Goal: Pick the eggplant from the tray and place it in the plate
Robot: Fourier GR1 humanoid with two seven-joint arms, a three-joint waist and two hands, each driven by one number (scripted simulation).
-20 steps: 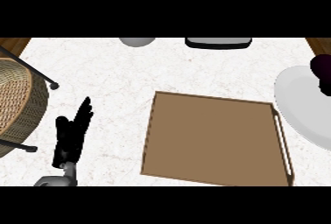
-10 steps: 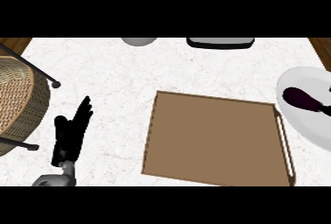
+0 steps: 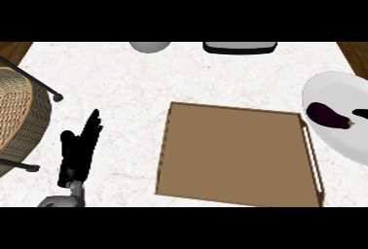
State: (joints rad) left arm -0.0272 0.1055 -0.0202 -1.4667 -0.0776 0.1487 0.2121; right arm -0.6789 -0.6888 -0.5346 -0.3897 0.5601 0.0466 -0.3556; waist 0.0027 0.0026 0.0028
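The dark purple eggplant [image 3: 327,115] lies on the white plate [image 3: 338,141] at the right edge of the head view. It rests apart from the brown tray [image 3: 237,151], which sits in the middle of the counter with nothing on it. Just right of the eggplant, a small black tip of my right hand [image 3: 360,113] shows at the picture's edge, not touching it. The remainder of that hand is out of view. My left hand [image 3: 78,153] rests open at the lower left, fingers straight and pointing up, well left of the tray.
A wicker basket [image 3: 16,116] on black legs stands at the left edge, close to my left hand. A grey bowl [image 3: 149,46] and a dark appliance [image 3: 239,47] sit along the far edge. Bare white counter lies between tray and basket.
The eggplant, held high at the right edge one second ago, now lies on the plate. My right hand has pulled back to the right. The left hand has not moved.
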